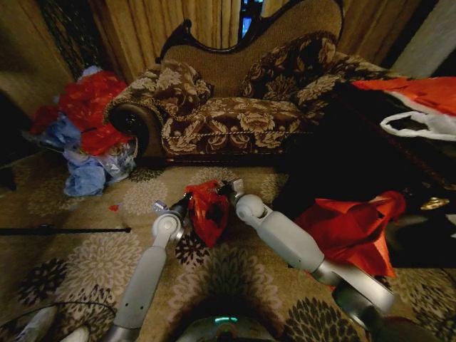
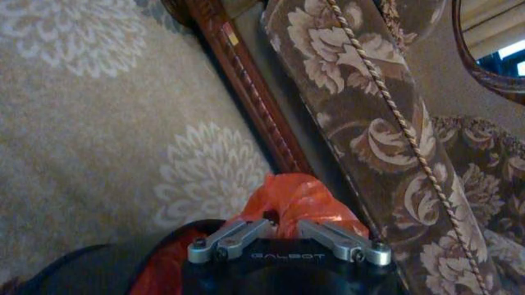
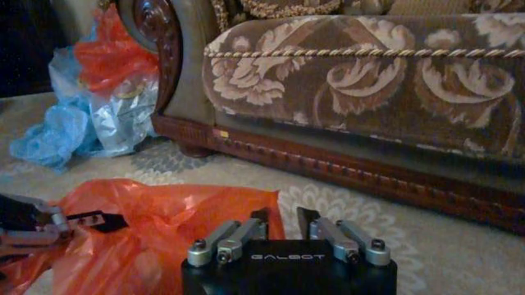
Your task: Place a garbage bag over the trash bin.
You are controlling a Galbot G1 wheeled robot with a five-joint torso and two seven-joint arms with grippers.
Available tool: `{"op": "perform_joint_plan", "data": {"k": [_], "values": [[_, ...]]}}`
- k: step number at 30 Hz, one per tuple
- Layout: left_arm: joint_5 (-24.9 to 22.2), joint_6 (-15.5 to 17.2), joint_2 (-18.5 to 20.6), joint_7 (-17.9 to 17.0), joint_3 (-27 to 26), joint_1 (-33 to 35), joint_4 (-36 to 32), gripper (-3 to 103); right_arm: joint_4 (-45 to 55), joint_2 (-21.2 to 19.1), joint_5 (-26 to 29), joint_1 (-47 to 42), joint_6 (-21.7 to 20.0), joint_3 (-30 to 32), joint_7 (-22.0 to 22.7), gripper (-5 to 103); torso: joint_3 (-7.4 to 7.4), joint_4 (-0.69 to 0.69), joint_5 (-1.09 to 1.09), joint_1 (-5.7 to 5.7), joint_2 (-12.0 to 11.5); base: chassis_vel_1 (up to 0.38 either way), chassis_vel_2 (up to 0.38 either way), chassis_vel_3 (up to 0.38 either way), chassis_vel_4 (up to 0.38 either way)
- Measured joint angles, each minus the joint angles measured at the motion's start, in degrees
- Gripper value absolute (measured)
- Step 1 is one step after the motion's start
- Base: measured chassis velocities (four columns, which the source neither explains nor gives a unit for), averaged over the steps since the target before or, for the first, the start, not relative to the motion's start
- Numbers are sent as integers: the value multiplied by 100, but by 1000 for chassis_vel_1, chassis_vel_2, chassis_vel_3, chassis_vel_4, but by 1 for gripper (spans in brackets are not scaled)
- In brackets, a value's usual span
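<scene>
- Two grippers meet at one red garbage bag (image 1: 207,210) on the patterned carpet in front of the sofa (image 1: 235,114), the bag held up between them on the carpet side of the sofa's wooden base rail.
- Far left of the sofa's scrolled arm, a heap of red and blue bags (image 1: 85,128) lies untouched against the curtain.
- The left gripper (image 1: 181,205) is at the bag's left edge; in the left wrist view its fingers (image 2: 238,236) close in on a bunched fold of red plastic, so it appears clenched on the bag.
- The right gripper (image 1: 229,191) is at the bag's right edge, nearer the sofa; in the right wrist view its fingers (image 3: 238,233) stand slightly apart at the plastic's rim, and whether they pinch film I cannot tell.
- The trash bin cannot be made out for certain; a dark shape under the bag in the left wrist view may be it.
- Risk: the film is thin and slick, so if the pull is uneven it could slip from a gripper or tear, leaving the mouth collapsed.
- Right of the sofa, a larger orange-red bag (image 1: 349,228) lies crumpled beside the right arm, close enough to snag.
</scene>
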Motion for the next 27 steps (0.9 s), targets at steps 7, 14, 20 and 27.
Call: {"op": "perform_joint_plan", "data": {"k": [7,14,20,27], "values": [[-9,-1,37,14,4,-26,3,0,348,-260,203,-114,-153,-21,-16,0,0,-1,0,0,0,0,0,0,0],[-41,-1,86,105,9,-42,3,0,293,-200,-76,-124,-172,-33,54,30,0,0,0,0,0,0,0,0,0],[-22,1,119,180,25,-32,-12,0,123,-133,-172,-9,-272,-103,10,53,0,0,-1,0,0,0,0,0,0],[75,4,126,220,97,-1,-52,0,-133,66,-166,94,-210,-142,114,67,0,0,-1,0,0,0,0,0,0]]}}
